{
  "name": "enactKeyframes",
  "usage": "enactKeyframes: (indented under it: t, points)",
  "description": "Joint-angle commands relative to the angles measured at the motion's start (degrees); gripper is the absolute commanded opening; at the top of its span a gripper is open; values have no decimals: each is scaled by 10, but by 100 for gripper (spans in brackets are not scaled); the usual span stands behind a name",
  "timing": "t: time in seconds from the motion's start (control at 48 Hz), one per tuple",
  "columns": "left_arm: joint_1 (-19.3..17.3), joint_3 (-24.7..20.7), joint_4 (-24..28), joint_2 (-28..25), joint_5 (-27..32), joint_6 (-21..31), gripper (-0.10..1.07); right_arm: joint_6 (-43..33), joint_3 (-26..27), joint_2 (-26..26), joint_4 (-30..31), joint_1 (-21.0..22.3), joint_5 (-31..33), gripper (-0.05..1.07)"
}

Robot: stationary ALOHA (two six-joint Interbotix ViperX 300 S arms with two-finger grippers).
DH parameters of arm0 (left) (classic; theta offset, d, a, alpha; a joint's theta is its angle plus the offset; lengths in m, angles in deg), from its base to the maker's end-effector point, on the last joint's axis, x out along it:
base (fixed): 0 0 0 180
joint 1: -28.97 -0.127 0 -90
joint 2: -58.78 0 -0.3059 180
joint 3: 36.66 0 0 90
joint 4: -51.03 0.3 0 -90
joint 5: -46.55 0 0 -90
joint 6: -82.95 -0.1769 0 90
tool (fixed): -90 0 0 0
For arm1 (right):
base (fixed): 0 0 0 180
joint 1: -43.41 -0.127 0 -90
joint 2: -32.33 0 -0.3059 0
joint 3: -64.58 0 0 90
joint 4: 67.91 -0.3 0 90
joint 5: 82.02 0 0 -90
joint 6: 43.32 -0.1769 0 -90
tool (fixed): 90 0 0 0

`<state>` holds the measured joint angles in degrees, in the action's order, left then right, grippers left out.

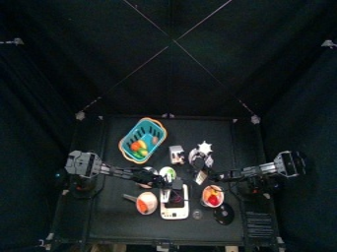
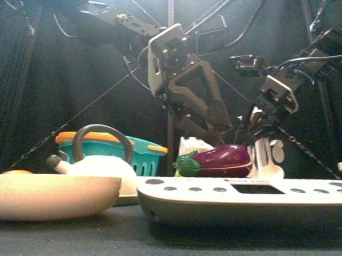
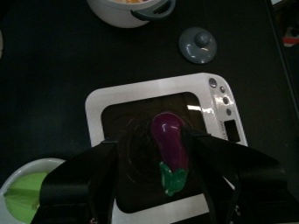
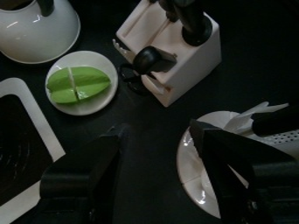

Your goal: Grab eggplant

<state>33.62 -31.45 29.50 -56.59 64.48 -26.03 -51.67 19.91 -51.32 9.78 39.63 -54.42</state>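
The eggplant (image 3: pixel 170 147) is dark purple with a green stem end and lies on the black platform of a white induction hob (image 3: pixel 128 96). My left gripper (image 3: pixel 156 147) hangs right over it, open, one jaw on each side of the eggplant and not touching it. From the front, the eggplant (image 2: pixel 222 157) rests on top of the hob (image 2: pixel 241 194). My right gripper (image 4: pixel 158 136) is open and holds nothing, above bare table between a plate of cut green fruit (image 4: pixel 82 83) and a white plate (image 4: pixel 233 153).
A teal basket (image 1: pixel 142 138) stands at the back left. In front are a white kettle (image 2: pixel 88 164) and a wooden bowl (image 2: pixel 54 195). A white knife block (image 4: pixel 176 44) stands beside the right gripper. A grey lid (image 3: pixel 201 44) lies beyond the hob.
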Motion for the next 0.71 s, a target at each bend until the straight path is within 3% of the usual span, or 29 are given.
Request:
enactKeyframes:
  t: [0.0, 0.688]
  points:
    - [-3, 2, 0, 32, -4, 0, 88, 0, 11, 5, 2, 0, 0, 91]
    - [-3, 203, -13, 171, -214, 0, 88, 1, 17, 6, -2, -7, 1, 91]
